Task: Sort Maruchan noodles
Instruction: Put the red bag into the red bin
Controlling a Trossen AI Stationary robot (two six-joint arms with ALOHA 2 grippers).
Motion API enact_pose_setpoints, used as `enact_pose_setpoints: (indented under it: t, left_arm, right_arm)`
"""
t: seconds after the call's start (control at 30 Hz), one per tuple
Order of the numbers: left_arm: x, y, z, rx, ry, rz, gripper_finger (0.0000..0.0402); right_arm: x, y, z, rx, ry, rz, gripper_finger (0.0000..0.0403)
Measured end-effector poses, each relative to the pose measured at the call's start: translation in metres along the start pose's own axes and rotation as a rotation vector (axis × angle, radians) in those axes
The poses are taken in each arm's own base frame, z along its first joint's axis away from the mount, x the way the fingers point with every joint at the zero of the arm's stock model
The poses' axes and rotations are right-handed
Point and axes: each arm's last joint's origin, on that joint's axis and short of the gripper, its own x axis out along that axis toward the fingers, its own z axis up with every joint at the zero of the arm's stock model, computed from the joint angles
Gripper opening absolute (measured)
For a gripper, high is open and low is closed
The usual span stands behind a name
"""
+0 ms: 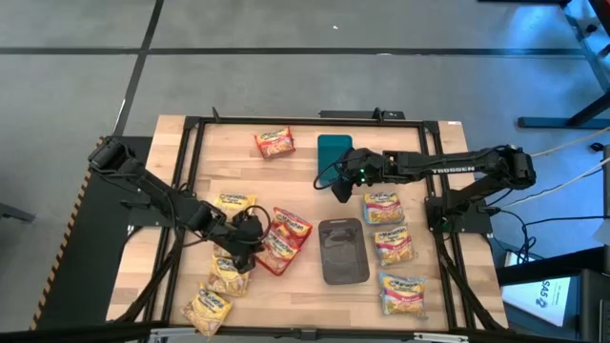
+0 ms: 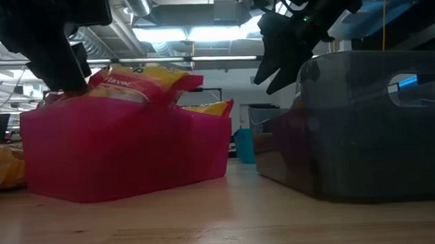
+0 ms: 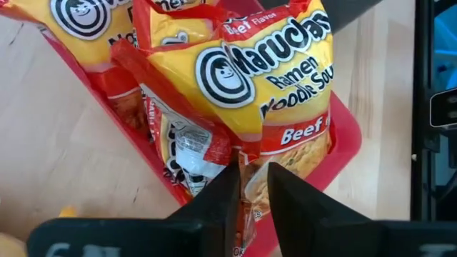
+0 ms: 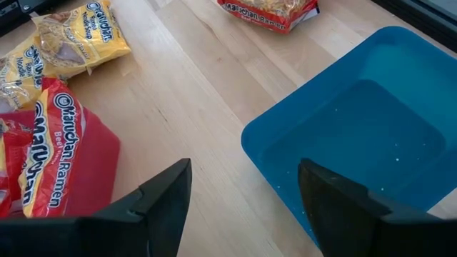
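Left gripper fingers nearly together on the edge of a red beef packet lying in the pink tray, apparently to deposit it there; right gripper fingers wide apart, empty, over the teal tray.

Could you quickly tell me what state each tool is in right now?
Left tool: narrowly parted around a red beef packet's edge; grip cannot be told.
Right tool: open, empty.
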Motion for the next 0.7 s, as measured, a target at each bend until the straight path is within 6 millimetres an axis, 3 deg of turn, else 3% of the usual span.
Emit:
enact_pose_setpoints:
  t: [0.2,0.57,0.7]
  left_arm:
    - [-0.004,-0.001,0.0,-0.035,0.028,-0.049,0.009]
    - [-0.027,0.004,0.01,-0.042,-0.085,-0.026,0.0093]
    - [-0.032,-0.002,0.013,-0.053,-0.066,-0.148,0.0093]
  right_arm:
    - [0.0,0.0,0.0,-0.001,0.004,-0.002,0.0253]
    - [0.0,-0.002,-0.004,-0.008,0.039,-0.019,0.0253]
    - [0.0,-0.002,-0.004,-0.009,0.046,-0.023,0.0253]
